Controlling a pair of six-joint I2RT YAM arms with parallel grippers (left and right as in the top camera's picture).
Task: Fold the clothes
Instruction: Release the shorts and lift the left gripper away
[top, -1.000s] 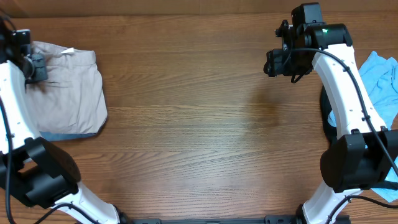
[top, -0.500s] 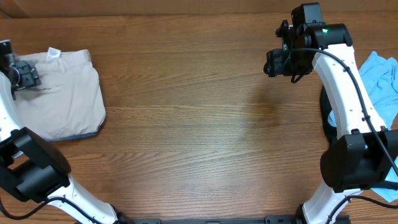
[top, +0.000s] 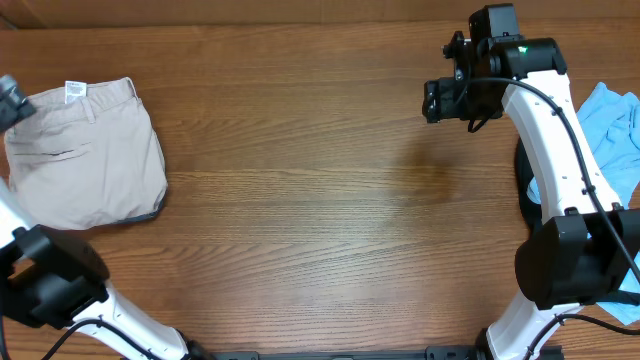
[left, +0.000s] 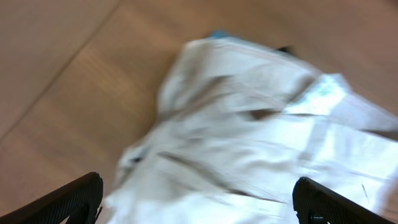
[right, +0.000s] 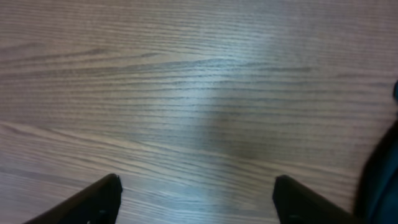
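Shorts: beige shorts (top: 85, 155) lie folded flat at far-left of counter (top: 320, 200), waistband toward far edge, white label (top: 73, 90) on it.
Under shorts: thin grey-blue edge (top: 150, 212) peeks out along lower right hem.
L hand: L hand (left: 199, 205) spread wide, holding nothing; fingertips sit at both bottom corners of wrist view, shorts below them.
L hand, overhd: only a sliver at the left border beside the waistband; finger gap can't be told from there.
L wrist view only: close-up of creased cloth, v. blurred.
R hand: R hand (right: 202, 199) fingers well apart, nothing between, bare wood beneath.
R hand, overhd: over far-right part of counter, well apart from shorts; finger gap not readable from above.
Other clothes: light-blue piece (top: 615, 125) at right edge, dark piece (top: 524, 190) next to it, partly behind R arm.
R wrist view: shows just a dark blurred strip at its right border; overhd shows both pieces.
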